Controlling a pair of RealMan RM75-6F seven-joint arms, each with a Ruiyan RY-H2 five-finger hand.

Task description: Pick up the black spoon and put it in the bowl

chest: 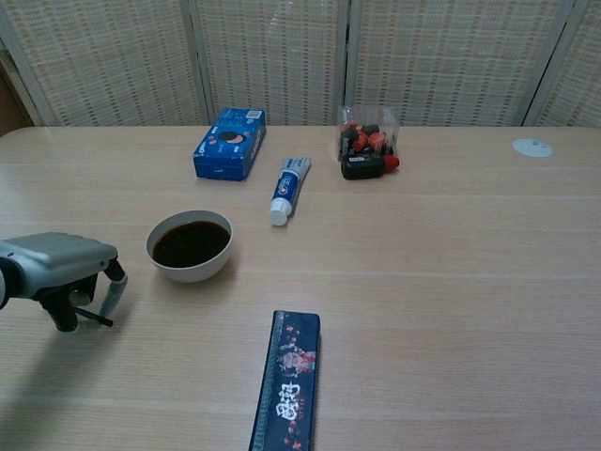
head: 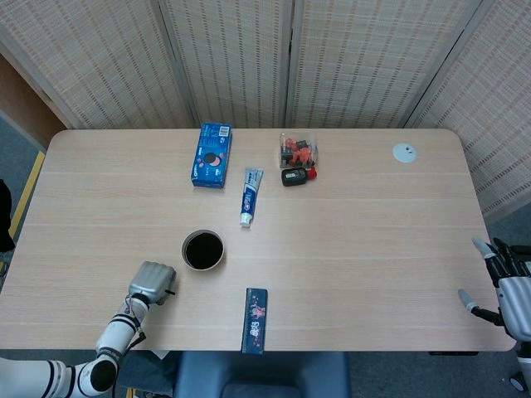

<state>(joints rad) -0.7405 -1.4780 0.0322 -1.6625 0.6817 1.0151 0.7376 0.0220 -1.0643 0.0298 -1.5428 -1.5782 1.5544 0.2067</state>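
Observation:
The white bowl [head: 185,250] [chest: 192,271], dark inside, stands left of the table's middle. My left hand [head: 152,282] [chest: 56,263] hovers just left of and nearer than the bowl, its fingers curled downward. Beneath it a thin black spoon handle [chest: 94,318] sticks out toward the bowl, and the hand grips it. The spoon's head is hidden under the hand. My right hand [head: 502,286] rests off the table's right edge with its fingers apart and nothing in it. It shows only in the head view.
A blue cookie box [head: 211,155], a toothpaste tube [head: 250,196] and a clear box of red and black items [head: 299,153] lie behind the bowl. A long dark box [head: 255,320] sits at the front edge. A white disc [head: 404,152] lies far right.

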